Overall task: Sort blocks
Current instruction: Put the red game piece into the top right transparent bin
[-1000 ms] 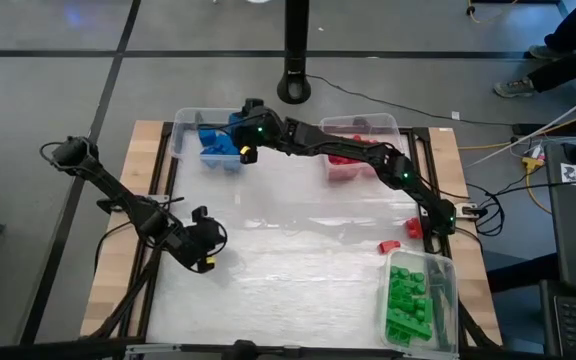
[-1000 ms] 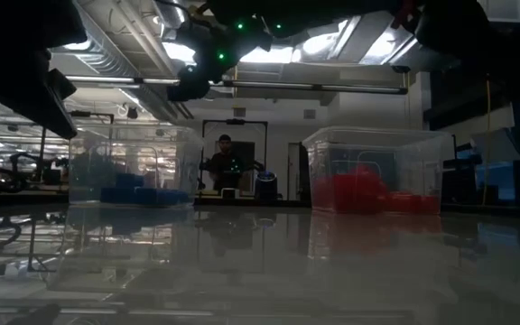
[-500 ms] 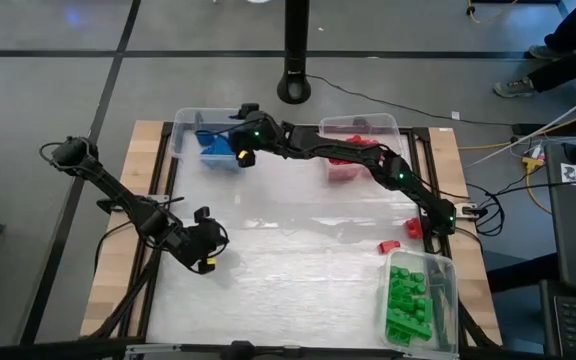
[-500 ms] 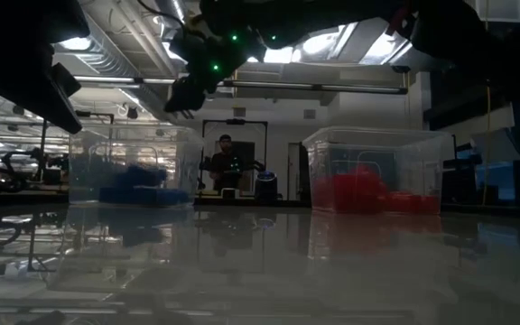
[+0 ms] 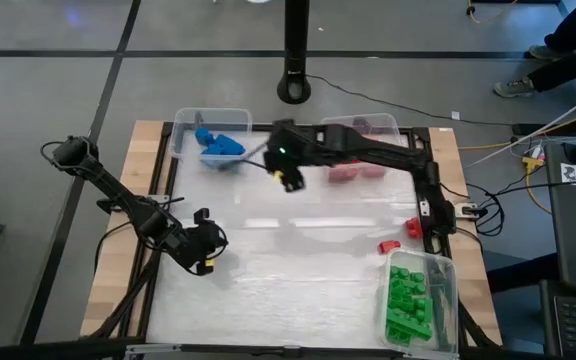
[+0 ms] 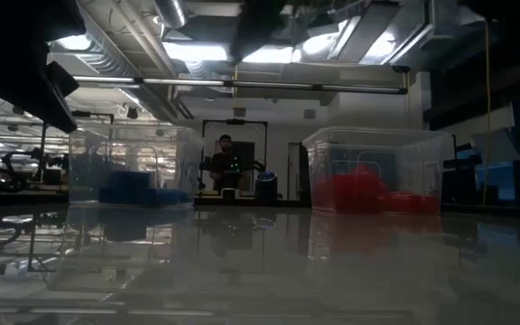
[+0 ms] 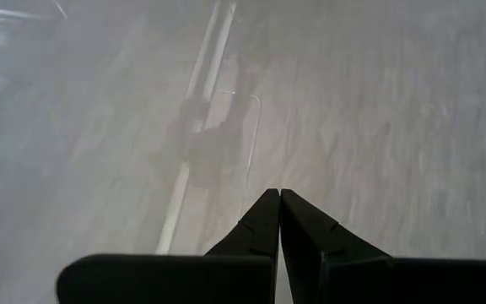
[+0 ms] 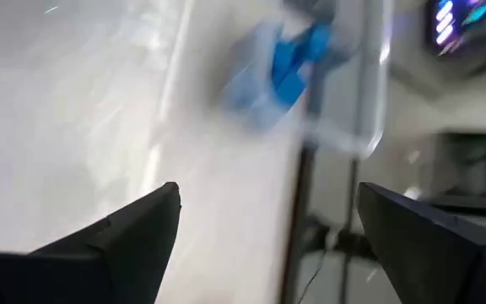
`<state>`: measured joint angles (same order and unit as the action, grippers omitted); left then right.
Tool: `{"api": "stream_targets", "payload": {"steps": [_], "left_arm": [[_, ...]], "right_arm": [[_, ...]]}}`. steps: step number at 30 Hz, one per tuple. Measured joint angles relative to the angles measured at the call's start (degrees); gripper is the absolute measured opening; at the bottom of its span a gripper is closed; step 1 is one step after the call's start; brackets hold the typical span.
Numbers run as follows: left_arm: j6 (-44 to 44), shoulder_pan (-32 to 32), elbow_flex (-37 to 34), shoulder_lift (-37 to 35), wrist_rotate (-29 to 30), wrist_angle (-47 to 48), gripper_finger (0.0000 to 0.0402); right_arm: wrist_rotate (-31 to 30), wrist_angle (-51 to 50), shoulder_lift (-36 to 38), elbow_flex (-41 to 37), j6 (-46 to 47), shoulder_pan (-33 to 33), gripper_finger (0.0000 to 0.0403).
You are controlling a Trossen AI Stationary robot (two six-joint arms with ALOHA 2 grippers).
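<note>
1. While the left arm waits near the tabletop's left edge, its left gripper point(image 5: 205, 262) hangs low over the glossy white tabletop point(image 5: 298, 280), fingers pressed together with nothing between them, as the left wrist view shows point(image 7: 278, 221).
2. Reaching across from the right side, the right arm carries the right gripper point(image 5: 288, 180) over the far middle of the tabletop, between the two far bins; its fingers point(image 8: 133, 224) stand wide apart and hold nothing.
3. Blue studded plastic building bricks point(image 5: 218, 146) lie heaped in the clear plastic bin at the far left corner point(image 5: 183, 125); the right wrist view catches them blurred point(image 8: 289, 55).
4. Red studded plastic bricks point(image 5: 353, 170) fill the clear plastic bin along the far edge, right of centre point(image 5: 388, 122); in the low view they show as a red mass behind its wall point(image 6: 368, 194).
5. Green studded plastic bricks point(image 5: 408, 300) are stacked in the clear plastic bin at the near right corner point(image 5: 448, 275).
6. One loose red brick point(image 5: 388, 245) lies on the bare tabletop near the right edge, just beyond the green bin; another red piece point(image 5: 412, 226) sits close by, beside the right arm's base.
7. Beyond the table, a person point(image 6: 227, 162) shows in the low view.
</note>
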<state>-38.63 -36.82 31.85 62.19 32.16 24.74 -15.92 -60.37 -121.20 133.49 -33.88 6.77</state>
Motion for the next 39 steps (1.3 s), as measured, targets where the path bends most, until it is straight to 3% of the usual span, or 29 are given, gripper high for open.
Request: {"api": "stream_targets", "payload": {"steps": [9, 13, 15, 29, 33, 39], "left_arm": [[0.38, 0.00, -0.01, 0.02, 0.02, -0.07, 0.0003], [1.57, 0.00, -0.01, 0.02, 0.03, -0.14, 0.0003], [1.57, 0.00, -0.01, 0.02, 0.04, -0.16, 0.0003], [2.06, 0.07, -0.06, 0.04, 1.14, -2.21, 0.0003], [3.71, 0.07, -0.08, 0.04, 1.15, -4.33, 0.0003], [4.61, 0.05, -0.08, 0.04, 1.16, -5.10, 0.0003]], "right_arm": [[-7.24, -30.34, 4.39, -0.31, 24.89, -8.07, 0.0356], [0.59, -29.40, 6.01, -4.93, 29.09, -10.74, 0.0356], [1.11, -29.40, 6.79, -7.99, 32.93, -11.78, 0.0356], [14.75, -29.68, 19.85, -43.03, 49.67, -14.34, 0.0356], [20.98, -29.06, 20.67, -49.86, 49.85, -14.30, 0.0356], [25.61, -24.43, 20.69, -57.07, 48.63, -14.30, 0.0356]]}}
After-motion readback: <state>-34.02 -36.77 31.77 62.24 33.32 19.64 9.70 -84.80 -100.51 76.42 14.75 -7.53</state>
